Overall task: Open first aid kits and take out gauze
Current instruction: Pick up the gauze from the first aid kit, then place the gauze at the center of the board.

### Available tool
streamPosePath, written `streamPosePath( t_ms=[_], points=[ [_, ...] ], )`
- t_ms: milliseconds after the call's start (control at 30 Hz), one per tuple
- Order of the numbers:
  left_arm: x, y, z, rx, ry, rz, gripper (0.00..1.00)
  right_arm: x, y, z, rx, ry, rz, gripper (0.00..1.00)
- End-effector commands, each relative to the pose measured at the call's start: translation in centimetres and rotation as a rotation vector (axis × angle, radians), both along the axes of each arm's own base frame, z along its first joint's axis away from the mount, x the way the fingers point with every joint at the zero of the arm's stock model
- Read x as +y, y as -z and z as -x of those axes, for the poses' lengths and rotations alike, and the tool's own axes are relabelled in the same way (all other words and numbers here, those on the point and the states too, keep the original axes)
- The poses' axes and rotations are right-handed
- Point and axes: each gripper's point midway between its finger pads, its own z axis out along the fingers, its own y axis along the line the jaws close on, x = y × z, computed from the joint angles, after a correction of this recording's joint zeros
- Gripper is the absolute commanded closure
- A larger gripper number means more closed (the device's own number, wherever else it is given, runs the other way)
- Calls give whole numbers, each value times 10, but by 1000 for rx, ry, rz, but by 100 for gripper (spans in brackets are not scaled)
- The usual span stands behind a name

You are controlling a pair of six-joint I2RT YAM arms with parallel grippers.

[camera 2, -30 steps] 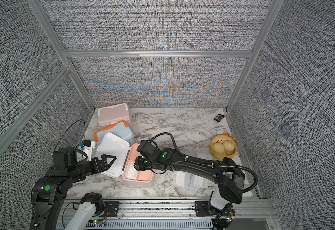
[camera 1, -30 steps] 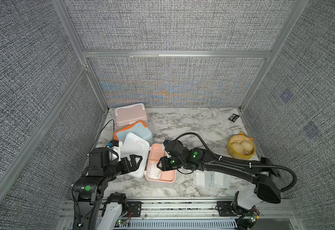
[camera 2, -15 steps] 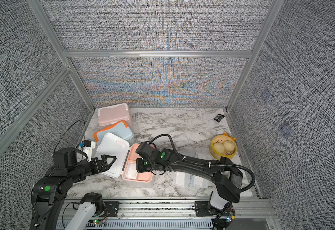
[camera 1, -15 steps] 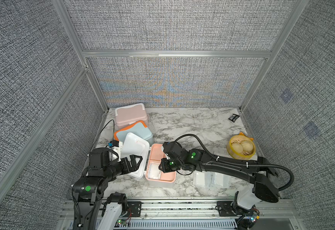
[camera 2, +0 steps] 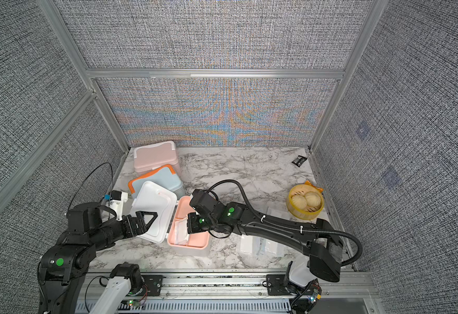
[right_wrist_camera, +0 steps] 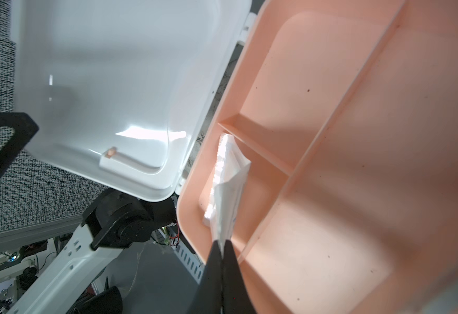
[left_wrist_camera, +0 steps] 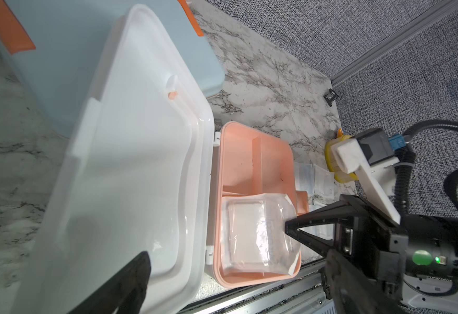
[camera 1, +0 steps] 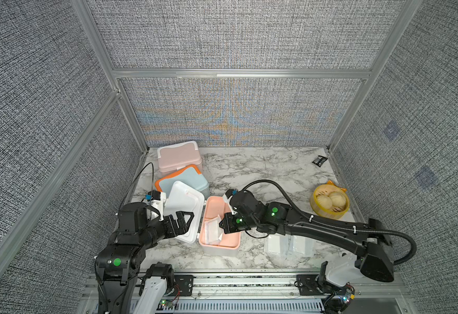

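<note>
The right claw (right_wrist_camera: 221, 244) is clenched on the corner of a gauze packet (left_wrist_camera: 257, 233) – the packet lies ahead of its tips, inside the peach box (camera 1: 222, 240). The left claw (camera 1: 182, 221), spread wide, hovers over the white lid (camera 1: 185, 206) – lifting falls to the right arm.

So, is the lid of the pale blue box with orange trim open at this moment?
No, in a top view the pale blue box has its lid down flat, while only the white-and-peach box beside it stands open.
</note>
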Motion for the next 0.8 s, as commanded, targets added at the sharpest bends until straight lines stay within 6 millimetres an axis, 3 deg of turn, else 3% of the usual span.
streamPosePath(
  t_ms=[0,200,400,600,767],
  points=[
    [0,-12,3,-40,6,2,1,-15,-18,-8,-79,35,-11,100],
    [-5,-38,4,-117,25,39,0,-66,-40,-17,-160,143,-36,100],
    [-11,-40,-5,-103,33,78,0,-140,-44,-20,-200,288,-20,100],
    [-17,-36,-18,-73,45,124,0,-207,-17,-11,-168,419,27,100],
    [-20,-35,-24,-63,46,146,0,-232,9,-1,-114,467,34,100]
  ],
)
